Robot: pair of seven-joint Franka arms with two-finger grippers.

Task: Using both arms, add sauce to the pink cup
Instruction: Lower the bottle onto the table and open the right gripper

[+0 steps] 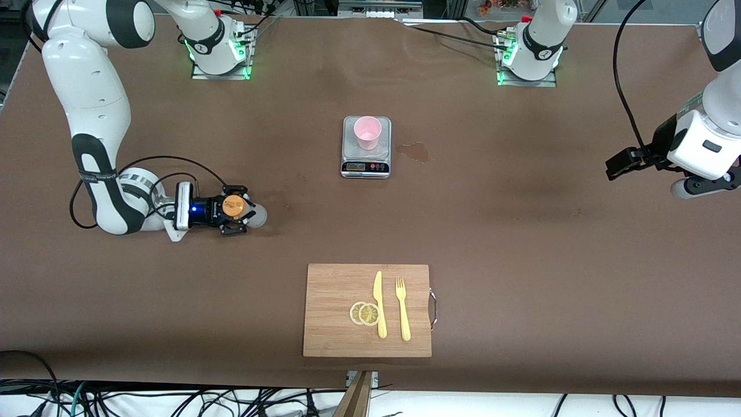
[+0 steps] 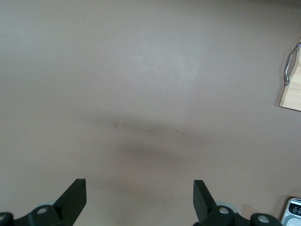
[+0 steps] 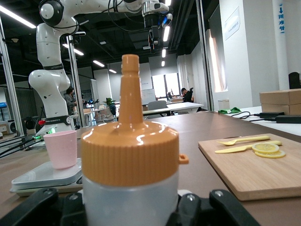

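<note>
1. Now that the pouring step is over, a wooden cutting board (image 1: 367,310) is lying nearest the front camera, carrying a yellow knife (image 1: 379,305), a yellow fork (image 1: 402,310) and lemon slices (image 1: 365,313).

2. Farther from that camera and toward the right arm's end of the desk (image 1: 521,231), the right pincer (image 1: 234,215) is gripping the sauce (image 1: 238,209), its fingers closed on the whitish body; the bottle is standing upright with its orange cap up, and whether it is lifted off the desk cannot be told.

3. Over the left arm's end of the desk, the left pincer (image 2: 139,200) is hanging with its fingers spread wide and empty, waiting above bare brown surface.

4. Farther again, near the desk's middle, the pink cup (image 1: 367,132) is standing upright on the grey kitchen scale (image 1: 366,156), well apart from both pincers, with a small stain (image 1: 414,152) just beside the scale.

5. By the look of it, the grasp is in hand; the next move is calling for opening the right pincer to let go of the bottle and backing away.
</note>
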